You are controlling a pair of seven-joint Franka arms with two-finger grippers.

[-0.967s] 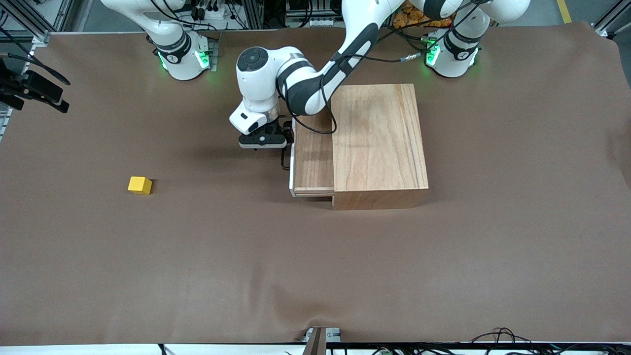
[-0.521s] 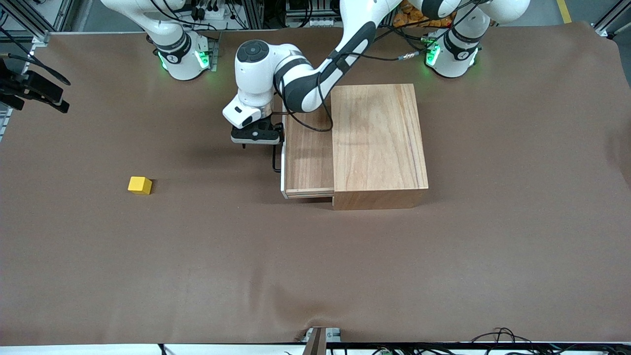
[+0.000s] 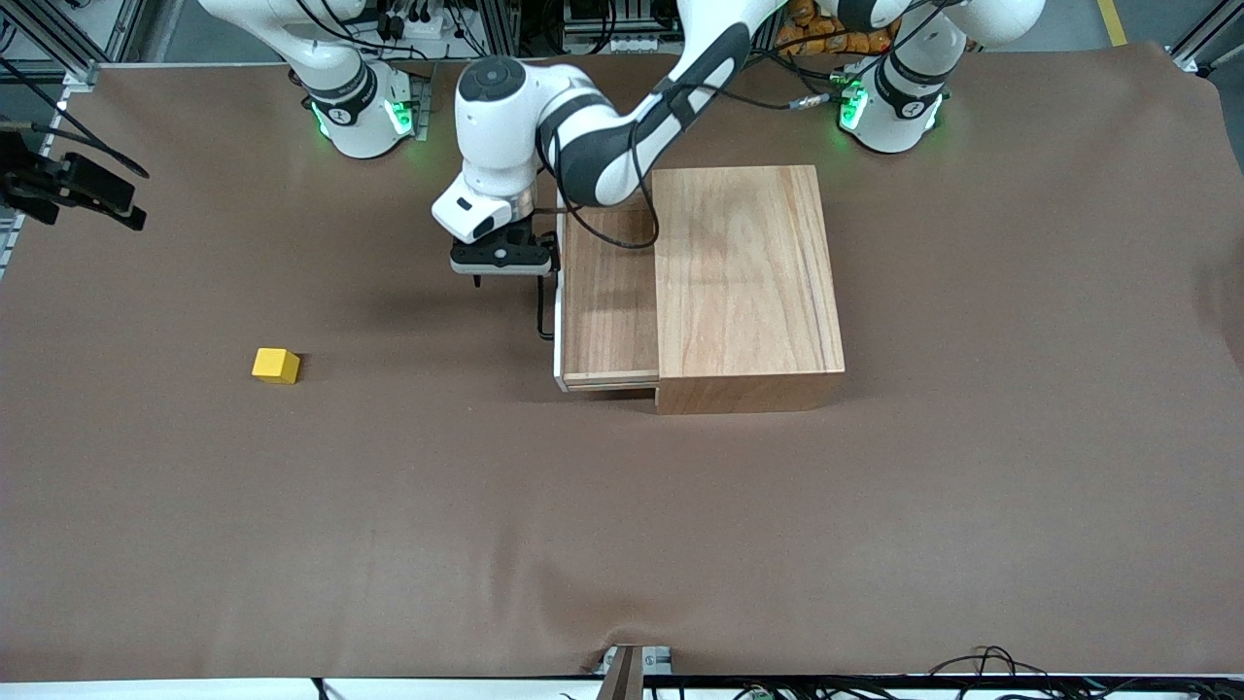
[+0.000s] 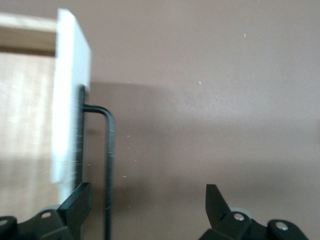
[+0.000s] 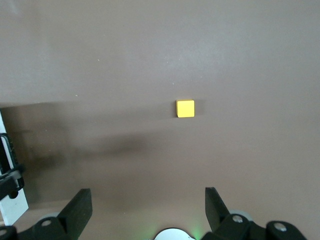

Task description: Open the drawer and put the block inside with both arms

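Near edge of the brown table (image 3: pixel 622 544): bare cloth, a few creases, cables (image 3: pixel 972 666) trailing past the rim; wide bare stretch across the whole near half.

Farther up, toward the right arm's end: block (image 3: pixel 276 366) alone on the cloth, well apart from everything, seen also in the right wrist view (image 5: pixel 185 108) with bare cloth all round.

Mid-table: box (image 3: pixel 743 282) sitting flat; drawer (image 3: pixel 607 297) pulled partway out toward the right arm's end, its white front (image 3: pixel 559 301) and black handle (image 3: pixel 542 316) facing the block; wooden floor of the drawer showing.

Left gripper (image 3: pixel 503 261) raised just in front of the drawer's white panel, at the end of the handle farther from the camera; fingers (image 4: pixel 217 200) spread wide in the wrist view, handle bar (image 4: pixel 109 165) between them yet touched by neither, nothing held.

Right gripper (image 5: pixel 147 205) high over the table, jaws fully apart, empty, block well below; arm starting to move.

Top edge: green-lit bases (image 3: pixel 364 112); metal framing and wires past the cloth.
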